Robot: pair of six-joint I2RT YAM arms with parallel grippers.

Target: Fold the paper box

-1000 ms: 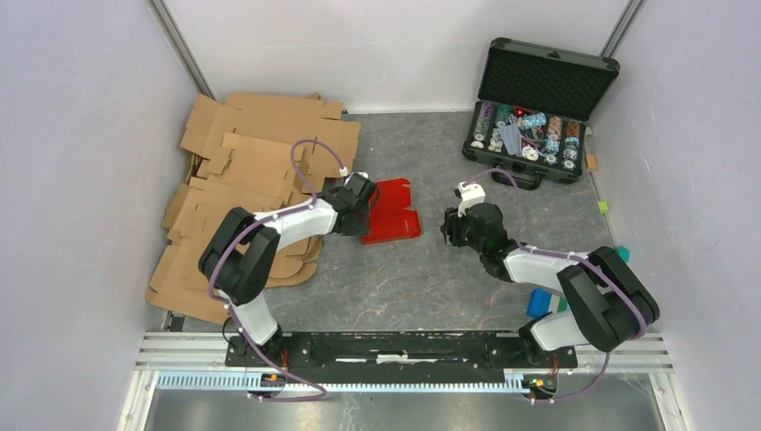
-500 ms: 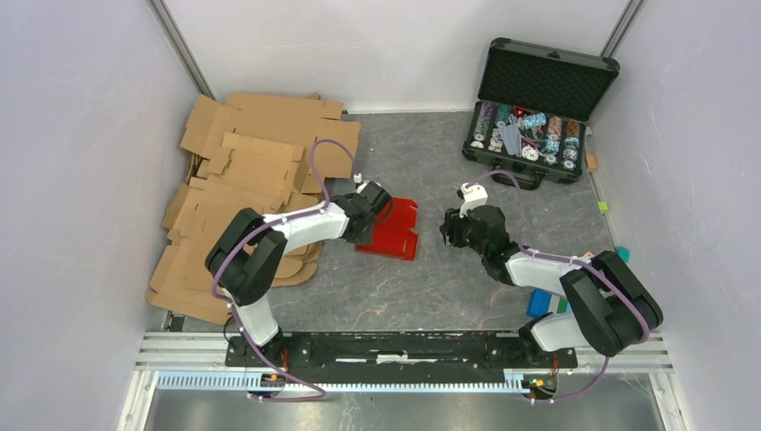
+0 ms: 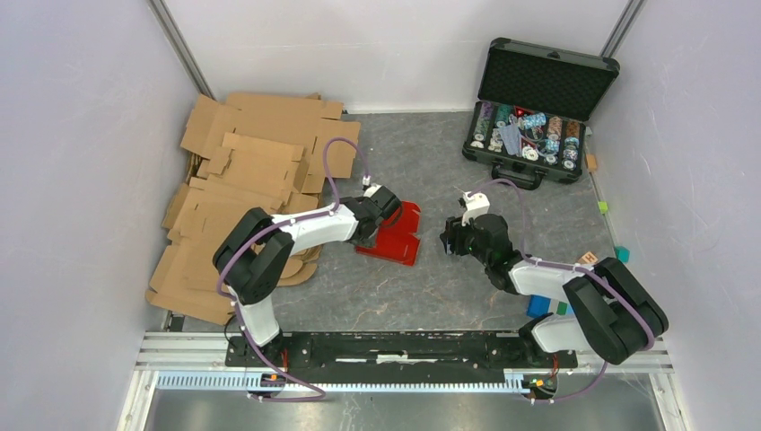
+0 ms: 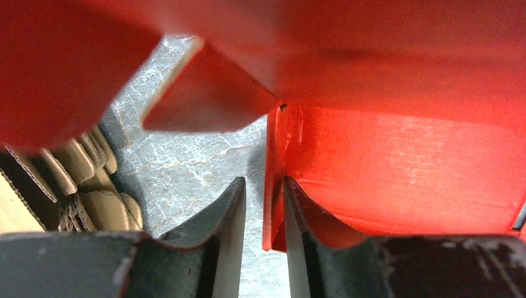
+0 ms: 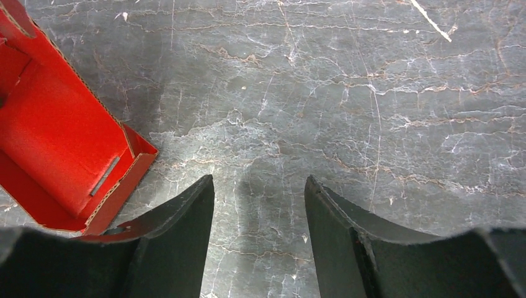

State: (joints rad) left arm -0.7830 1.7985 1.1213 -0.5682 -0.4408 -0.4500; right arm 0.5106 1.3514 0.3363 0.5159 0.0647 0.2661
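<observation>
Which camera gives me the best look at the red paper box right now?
The top external view: it shows the paper box nearly whole, with only one side hidden under the left arm. The left wrist view is a blurry close-up of its walls; the right wrist view catches only one corner.

A robotics lab test cell. Plain pale wall panels enclose a grey marbled tabletop. A white-and-black left robot arm and matching right robot arm are bolted to a silver metal rail.
</observation>
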